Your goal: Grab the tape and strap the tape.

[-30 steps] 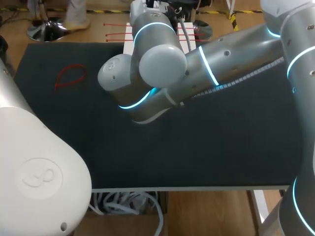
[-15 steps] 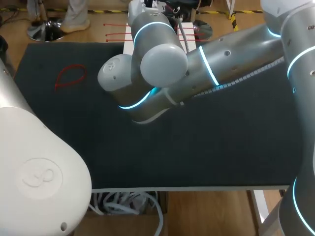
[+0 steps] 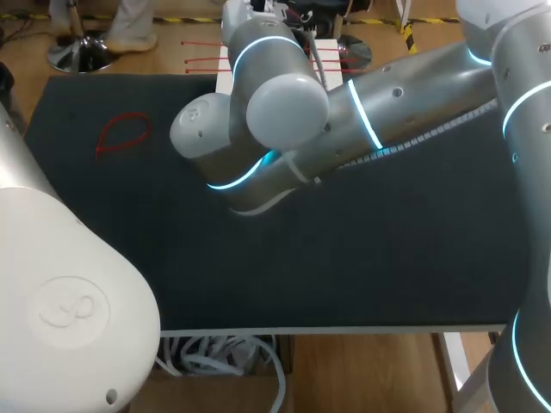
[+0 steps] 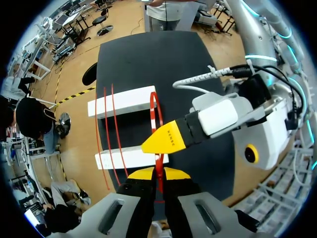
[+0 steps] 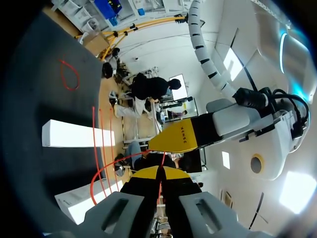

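Left hand (image 4: 159, 173): clamped on tape (image 4: 151, 114), loop running straight ahead.
Right hand (image 5: 159, 172): clamped on it too, tips just beside my left's.

In the head view the tips of the left gripper (image 4: 158, 174) and right gripper (image 5: 159, 173) are out of the picture, past its top edge, and the right arm hides the middle of the white blocks (image 3: 223, 79) at the far edge of the table (image 3: 387, 258). The left arm (image 3: 60, 284), over the near left corner, is cut off by the picture's edge. In both wrist views the end of the red tie (image 4: 158, 161) is lost between pinched fingers
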Robot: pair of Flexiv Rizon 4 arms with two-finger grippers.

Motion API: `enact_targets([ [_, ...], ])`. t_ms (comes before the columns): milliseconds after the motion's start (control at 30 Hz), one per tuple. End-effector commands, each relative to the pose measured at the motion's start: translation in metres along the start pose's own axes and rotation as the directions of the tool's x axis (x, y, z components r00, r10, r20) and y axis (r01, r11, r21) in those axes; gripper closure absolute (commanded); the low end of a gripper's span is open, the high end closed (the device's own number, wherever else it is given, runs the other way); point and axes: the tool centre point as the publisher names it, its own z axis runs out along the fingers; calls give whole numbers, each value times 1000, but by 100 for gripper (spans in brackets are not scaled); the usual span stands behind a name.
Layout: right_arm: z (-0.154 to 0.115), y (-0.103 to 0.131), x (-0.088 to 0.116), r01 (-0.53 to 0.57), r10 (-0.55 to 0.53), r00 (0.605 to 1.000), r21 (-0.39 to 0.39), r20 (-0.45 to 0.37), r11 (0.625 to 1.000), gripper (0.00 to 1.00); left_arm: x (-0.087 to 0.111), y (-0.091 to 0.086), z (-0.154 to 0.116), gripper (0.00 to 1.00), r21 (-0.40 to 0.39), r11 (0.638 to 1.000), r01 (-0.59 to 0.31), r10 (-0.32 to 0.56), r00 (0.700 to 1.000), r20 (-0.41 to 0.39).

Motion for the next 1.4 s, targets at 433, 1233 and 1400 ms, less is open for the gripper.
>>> enact_targets([
  [433,0,-1,-2,1,-1,1000,-3,-12,1000,100,0,-2,-1,100,-3,1000,1,-1,1000,-2],
  [1233,-5,-7,-1,-27,27,1000,-4,-11,1000,82,0,-2,-1,100,-3,1000,1,-1,1000,-2],
  [1400,-7,-7,-1,-26,26,1000,-8,-11,1000,93,0,-2,-1,100,-3,1000,1,-1,1000,-2],
])
